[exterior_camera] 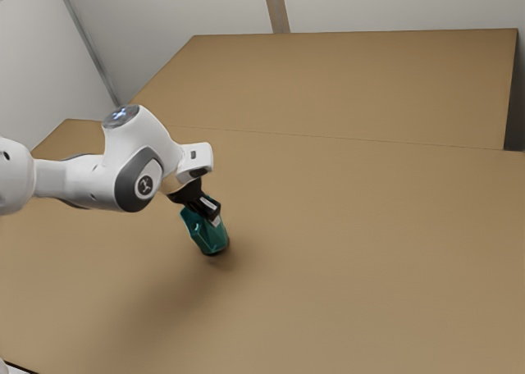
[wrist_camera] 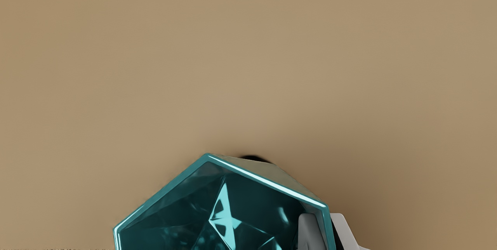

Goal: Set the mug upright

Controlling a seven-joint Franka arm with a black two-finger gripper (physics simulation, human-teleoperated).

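Observation:
In the exterior view my gripper (exterior_camera: 212, 213) reaches down to the upper part of the teal faceted mug (exterior_camera: 207, 237). The mug leans, its mouth up toward the exterior view's left and its base low by the tabletop, over a dark shadow; whether the base touches cannot be told. In the wrist view the mug's angular rim (wrist_camera: 268, 179) faces the camera. My gripper (wrist_camera: 328, 219) is shut on the mug's wall there, one finger inside the mouth and the other outside. The lower part of the mug is cut off in that view.
The brown tabletop (exterior_camera: 369, 251) stretches around the mug, with a seam across it farther back. Pale walls stand behind it, and a dark side face shows at its far edge on the exterior view's right.

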